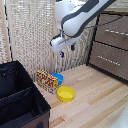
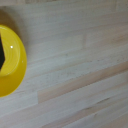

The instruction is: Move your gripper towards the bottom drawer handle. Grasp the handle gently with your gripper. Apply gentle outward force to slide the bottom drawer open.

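In the exterior view my gripper (image 1: 67, 51) hangs high over the wooden floor, in front of a wicker screen. Its two dark blue-tipped fingers (image 1: 61, 54) stand apart with nothing between them. The dark brown dresser stands on the exterior view's right. Its bottom drawer (image 1: 118, 67) looks pushed in, and its thin silver handle (image 1: 107, 59) runs across the front. The gripper is well away from that handle, towards the exterior view's left and slightly higher. The wrist view shows only floorboards, part of a yellow bowl (image 2: 11, 62) and a dark fingertip at the left edge.
A yellow bowl (image 1: 66, 93), a blue bowl (image 1: 58, 78) and a colourful box (image 1: 46, 80) sit on the floor below the gripper. A black fabric bin (image 1: 20, 102) fills the exterior view's lower left. An upper drawer (image 1: 114, 37) with its own bar sits above the bottom drawer.
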Controlling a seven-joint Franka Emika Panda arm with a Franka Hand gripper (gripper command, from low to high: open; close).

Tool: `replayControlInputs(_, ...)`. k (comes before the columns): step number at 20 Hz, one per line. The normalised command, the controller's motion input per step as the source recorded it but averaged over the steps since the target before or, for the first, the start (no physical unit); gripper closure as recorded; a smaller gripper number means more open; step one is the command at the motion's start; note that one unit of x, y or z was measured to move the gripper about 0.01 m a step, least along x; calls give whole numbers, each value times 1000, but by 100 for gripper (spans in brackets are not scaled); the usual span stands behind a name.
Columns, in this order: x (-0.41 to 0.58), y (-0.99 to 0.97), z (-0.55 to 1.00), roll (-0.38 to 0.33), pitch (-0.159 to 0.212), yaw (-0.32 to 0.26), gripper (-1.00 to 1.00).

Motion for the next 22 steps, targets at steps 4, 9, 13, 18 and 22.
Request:
replayControlInputs(4, 0, -100, -169, -374, -58, 183, -100)
replayControlInputs(9, 47, -43, -135, -375, -22, 151, -100)
replayControlInputs(13, 201, 0, -16, -375, 44, 26, -100)
replayControlInputs(18, 255, -109, -18, -350, 40, -54, -100)
replayControlInputs(22, 460, -246, -187, -108, 4, -65, -100)
